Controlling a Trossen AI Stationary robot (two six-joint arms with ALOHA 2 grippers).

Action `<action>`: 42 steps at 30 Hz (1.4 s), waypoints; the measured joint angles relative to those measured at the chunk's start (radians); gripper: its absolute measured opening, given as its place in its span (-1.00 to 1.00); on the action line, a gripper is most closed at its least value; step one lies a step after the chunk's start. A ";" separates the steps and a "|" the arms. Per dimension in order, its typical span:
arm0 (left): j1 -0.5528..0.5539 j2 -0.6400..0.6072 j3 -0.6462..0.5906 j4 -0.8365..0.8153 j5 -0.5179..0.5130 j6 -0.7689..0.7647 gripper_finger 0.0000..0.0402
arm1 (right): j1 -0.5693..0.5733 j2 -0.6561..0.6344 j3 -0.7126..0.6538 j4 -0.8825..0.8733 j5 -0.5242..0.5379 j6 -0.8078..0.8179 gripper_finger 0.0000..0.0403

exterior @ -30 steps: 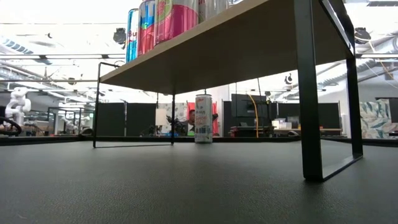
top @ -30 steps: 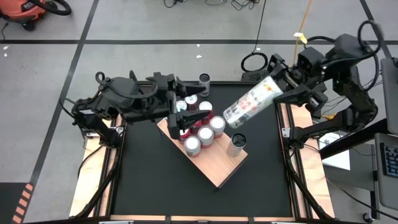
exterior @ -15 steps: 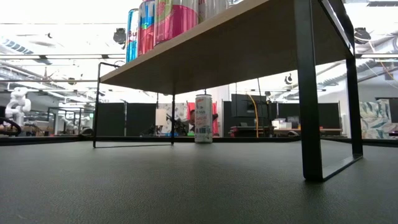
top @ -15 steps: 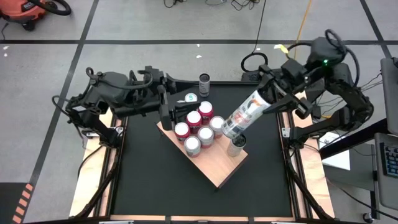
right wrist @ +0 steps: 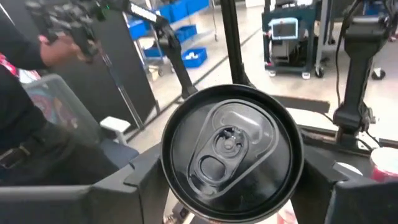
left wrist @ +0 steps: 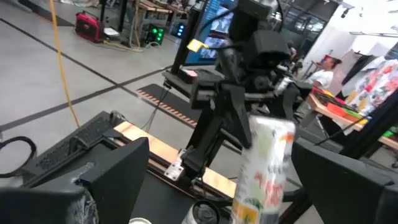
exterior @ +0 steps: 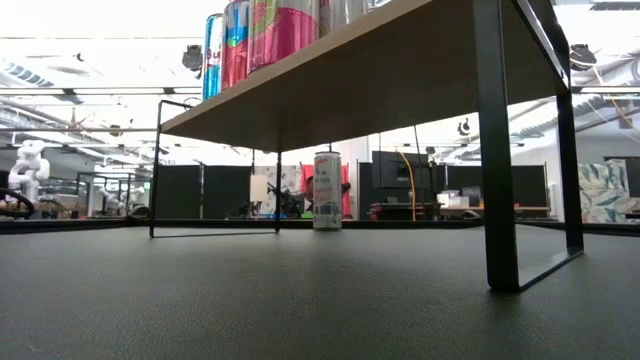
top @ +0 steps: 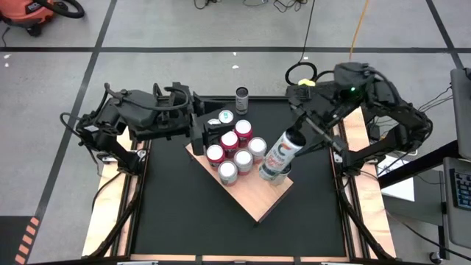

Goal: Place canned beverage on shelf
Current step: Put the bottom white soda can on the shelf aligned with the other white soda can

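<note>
Left gripper [top: 197, 132] waits with fingers spread at the shelf's [top: 257, 202] far corner, cans [top: 234, 151] just beside it. Right gripper [top: 294, 140] clamps a tall white can [top: 278, 154], tilted, base low over the shelf's bare edge beyond the row; its long axis needs righting.

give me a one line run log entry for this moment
right gripper: holding can, tilted over shelf | left gripper: open, beside shelf cans
</note>
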 joint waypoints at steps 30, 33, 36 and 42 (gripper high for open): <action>0.001 -0.001 0.000 -0.011 -0.062 0.001 0.97 | 0.233 0.348 0.376 -0.507 0.276 -0.348 0.13; 0.000 -0.001 0.000 -0.012 -0.062 0.001 0.97 | 0.243 0.367 0.376 -0.540 0.279 -0.379 0.13; 0.001 -0.001 0.000 -0.012 -0.062 0.000 0.97 | 0.253 0.389 0.376 -0.584 0.322 -0.401 0.13; 0.001 -0.001 0.000 -0.012 -0.062 0.000 0.97 | 0.267 0.420 0.375 -0.623 0.380 -0.462 0.13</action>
